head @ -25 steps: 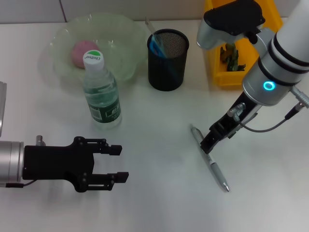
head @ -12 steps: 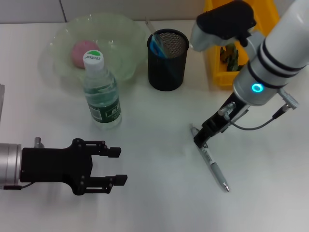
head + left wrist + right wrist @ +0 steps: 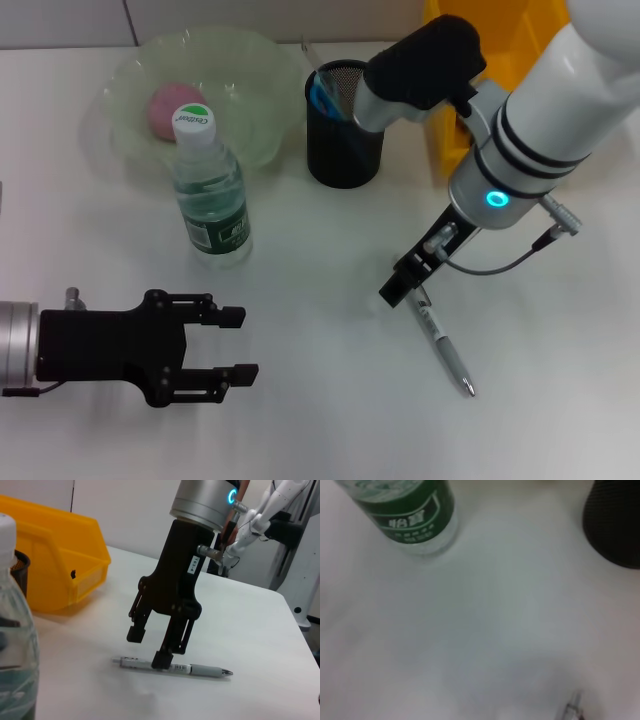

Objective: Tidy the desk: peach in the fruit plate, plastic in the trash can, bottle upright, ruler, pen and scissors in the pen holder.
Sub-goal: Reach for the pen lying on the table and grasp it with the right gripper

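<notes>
The desk is plain white. The plate is translucent pale green; the peach in it is pink. The bottle is clear with a white cap printed in green and a green-and-white label. The pen holder is black mesh with blue items inside. The bin is yellow. The pen is silver-grey with a white printed label. Both grippers, left and right, are black.
</notes>
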Robot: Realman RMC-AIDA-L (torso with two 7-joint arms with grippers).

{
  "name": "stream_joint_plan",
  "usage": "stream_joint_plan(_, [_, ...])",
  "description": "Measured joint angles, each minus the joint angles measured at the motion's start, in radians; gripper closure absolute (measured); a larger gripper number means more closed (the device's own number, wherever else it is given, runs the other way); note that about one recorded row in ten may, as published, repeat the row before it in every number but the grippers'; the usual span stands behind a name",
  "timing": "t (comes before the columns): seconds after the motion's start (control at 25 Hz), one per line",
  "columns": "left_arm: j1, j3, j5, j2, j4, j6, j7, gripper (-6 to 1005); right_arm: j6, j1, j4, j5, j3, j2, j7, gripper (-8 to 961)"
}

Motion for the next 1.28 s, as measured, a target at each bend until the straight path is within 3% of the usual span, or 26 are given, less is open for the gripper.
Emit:
stream_joint_plan(0.76, [0.004, 0.000, 0.000, 0.000, 0.000, -0.001, 0.000, 318, 0.085, -0.001, 0.065, 0.022, -0.036, 0.000, 0.000, 220])
stream_joint_plan(1.0, [0.006, -0.001, 0.000, 0.001, 0.000, -0.001, 0.000, 319, 0.091, -0.001, 0.065, 0.021, -0.036, 0.000, 0.000, 437])
stream_joint_plan(1.28, [0.006, -0.002, 0.000, 0.001, 0.000, -0.001, 0.000, 319, 0.092, -0.003, 0.065, 0.016, -0.036, 0.000, 0.000, 505])
